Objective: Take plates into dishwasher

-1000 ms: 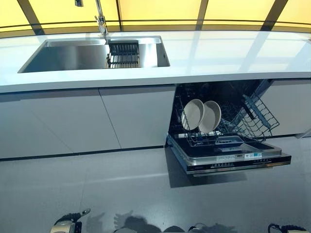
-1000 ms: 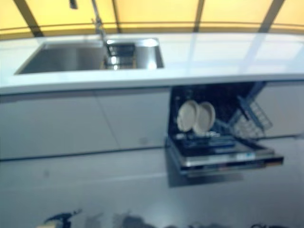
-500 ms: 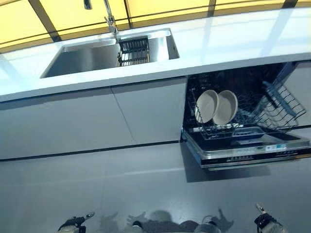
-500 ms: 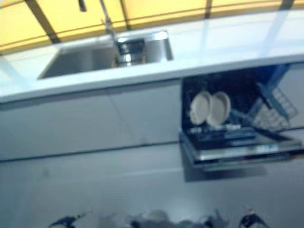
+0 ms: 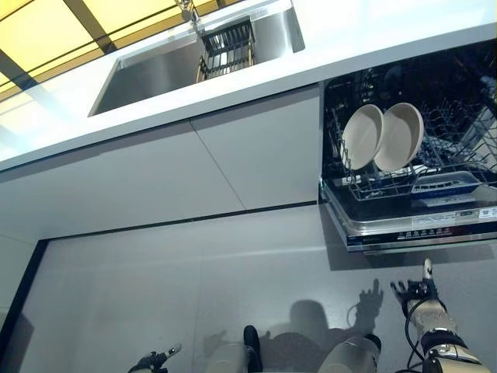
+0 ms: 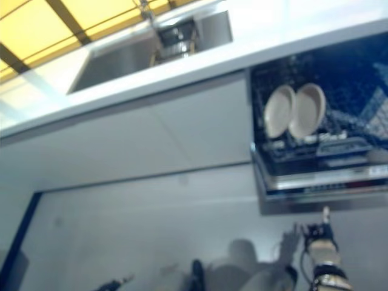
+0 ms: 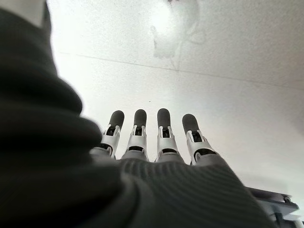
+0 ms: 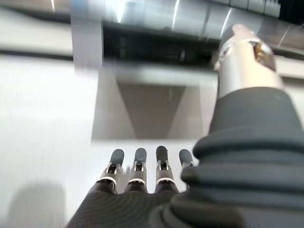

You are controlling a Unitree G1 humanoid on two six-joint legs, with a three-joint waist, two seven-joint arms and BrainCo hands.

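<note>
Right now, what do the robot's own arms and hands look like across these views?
Each hand has a row of silver fingers with rounded dark tips. A dark ribbed cover wraps the back and wrist of the left hand and the right hand. The right thumb is a silver cylinder. In the eye view, the right forearm shows silver-grey segments.

Plates [image 5: 383, 137] in dishwasher [image 5: 409, 225], right of sink [image 5: 155, 68]

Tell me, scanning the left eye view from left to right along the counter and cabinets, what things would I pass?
Sink → dark drain rack inside the sink → white cabinet doors → left plate → right plate, both standing in the open dishwasher's rack.
</note>
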